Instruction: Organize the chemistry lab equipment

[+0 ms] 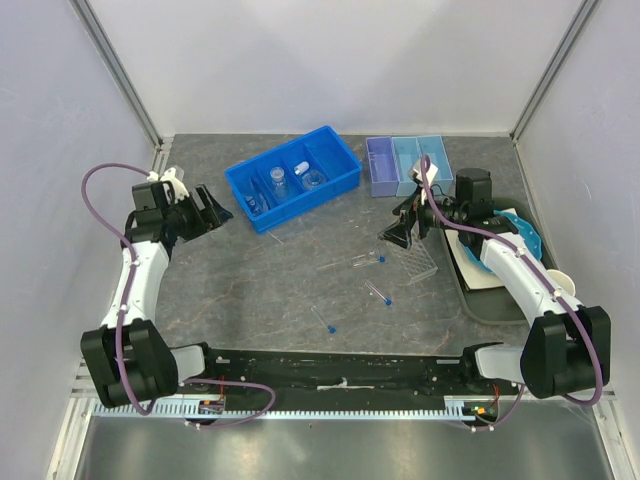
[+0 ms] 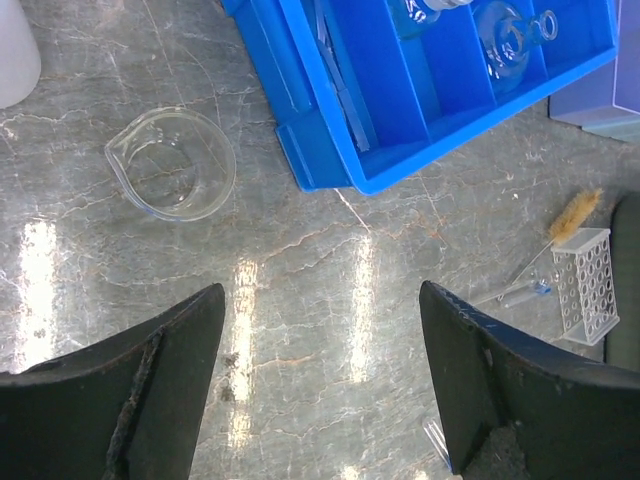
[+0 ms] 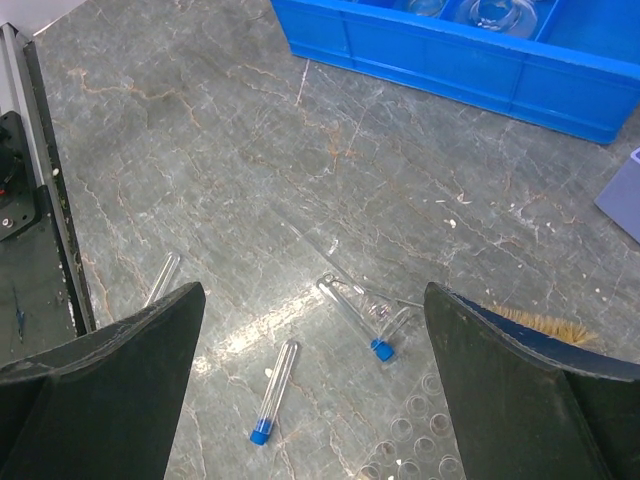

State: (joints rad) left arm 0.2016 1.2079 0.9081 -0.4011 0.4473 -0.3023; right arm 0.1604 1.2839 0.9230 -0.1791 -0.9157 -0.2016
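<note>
Three tubes [image 1: 378,293] lie loose on the table [image 1: 250,290] between the arms. In the right wrist view one of them has its cap hidden behind a finger. The rack [image 1: 420,262] stands just beside the right gripper [image 1: 400,237], and that wrist view shows several rows of its holes. The brush [image 2: 575,215] by the rack shows only in the wrist views. The beaker [image 2: 172,165] is plain in the left wrist view but cannot be made out from above. A white bottle [image 2: 15,50] is cropped at that view's corner. Flasks [image 1: 279,182] stand in the blue bin [image 1: 340,160], their glass faint. The left gripper [image 1: 212,212] and the right one both gape wide, holding nothing.
</note>
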